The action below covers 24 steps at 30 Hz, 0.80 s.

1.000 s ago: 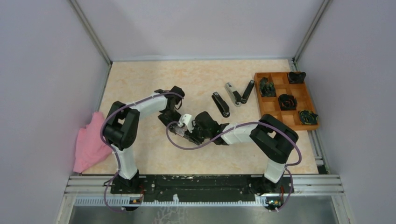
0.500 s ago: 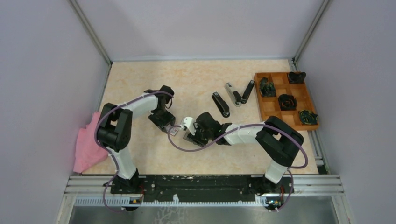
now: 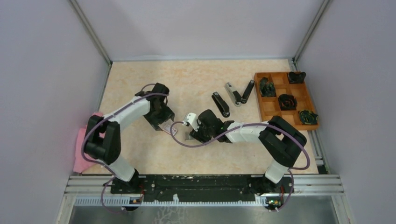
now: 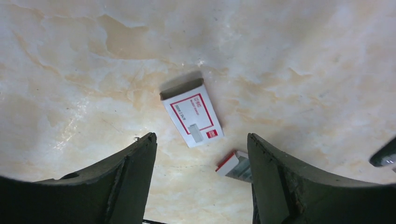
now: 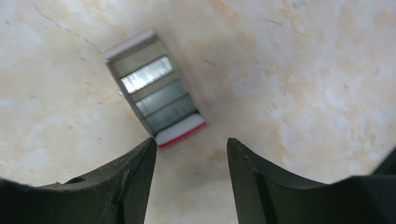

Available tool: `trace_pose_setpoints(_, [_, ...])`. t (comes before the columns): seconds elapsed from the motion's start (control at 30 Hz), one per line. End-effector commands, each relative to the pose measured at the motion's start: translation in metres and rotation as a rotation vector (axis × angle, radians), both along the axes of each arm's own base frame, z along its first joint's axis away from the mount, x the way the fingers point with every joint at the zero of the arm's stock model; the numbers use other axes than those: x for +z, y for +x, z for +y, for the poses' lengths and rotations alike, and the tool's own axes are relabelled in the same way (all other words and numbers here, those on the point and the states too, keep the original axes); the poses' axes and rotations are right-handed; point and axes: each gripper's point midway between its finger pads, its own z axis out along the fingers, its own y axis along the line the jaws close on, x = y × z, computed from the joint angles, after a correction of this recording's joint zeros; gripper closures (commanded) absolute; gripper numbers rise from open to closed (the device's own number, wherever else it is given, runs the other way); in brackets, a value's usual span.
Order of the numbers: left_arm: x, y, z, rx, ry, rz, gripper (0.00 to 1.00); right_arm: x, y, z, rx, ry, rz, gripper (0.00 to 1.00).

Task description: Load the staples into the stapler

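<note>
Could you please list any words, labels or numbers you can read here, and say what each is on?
Small white cardboard sleeve with a red border: lines of red print inside the border, too blurred to read.
Red patch at its corner: a mark too small to read.
Open red-and-white tray of silvery staples: no text visible.

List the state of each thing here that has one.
Left pincer: open, empty.
Right pincer: open, empty.
Sleeve: lying flat, one end open.
Drawer: out of sleeve, face up.
Staples: lying in drawer.
Near stapler: shut, flat.
Far stapler: swung open.
</note>
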Motion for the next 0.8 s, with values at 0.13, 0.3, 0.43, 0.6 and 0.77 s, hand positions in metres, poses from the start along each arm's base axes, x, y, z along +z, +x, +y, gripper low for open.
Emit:
trace_pose_setpoints(0.13, [0.051,0.009,0.008,-0.113,-0.034,-0.253,0.16,0.053,0.028,-0.017,-0.155,0.042,-0.104,0.34])
trace_pose_setpoints(0.3, [0.085,0.006,0.013,-0.211,-0.047,-0.422,0.07,0.091,0.045,-0.030,-0.302,0.108,-0.118,0.24])
trace_pose_setpoints(0.43, [0.118,0.000,0.015,-0.278,-0.068,-0.604,0.01,0.109,0.061,-0.049,-0.389,0.115,-0.146,0.17])
trace_pose_setpoints(0.6, [0.156,-0.012,0.019,-0.374,-0.068,-0.794,0.01,0.116,0.089,-0.075,-0.527,0.100,-0.136,0.14])
trace_pose_setpoints(0.77, [0.164,-0.019,0.027,-0.396,-0.035,-0.876,0.01,0.114,0.118,-0.094,-0.624,0.048,-0.112,0.14])
